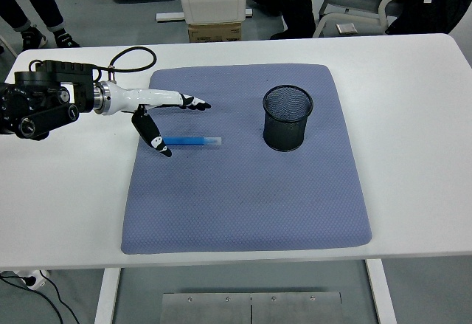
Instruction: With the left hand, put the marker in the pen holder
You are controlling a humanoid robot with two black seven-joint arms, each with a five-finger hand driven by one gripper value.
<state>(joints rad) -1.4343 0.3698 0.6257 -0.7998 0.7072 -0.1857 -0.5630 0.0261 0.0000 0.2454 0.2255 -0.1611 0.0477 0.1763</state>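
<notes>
A blue marker with a clear cap (193, 141) lies flat on the blue-grey mat (243, 191), left of centre. A black mesh pen holder (287, 117) stands upright on the mat to the marker's right. My left hand (173, 121) reaches in from the left edge and hovers over the marker's left end. Its fingers are spread, the long fingers (193, 103) stretched out beyond the marker and the thumb (153, 138) hanging down on its near side. It holds nothing. My right hand is not in view.
The white table (413, 117) surrounds the mat. People's legs and an office chair (354, 7) show beyond the far edge, with a white cabinet and cardboard box (214, 14) at the top centre.
</notes>
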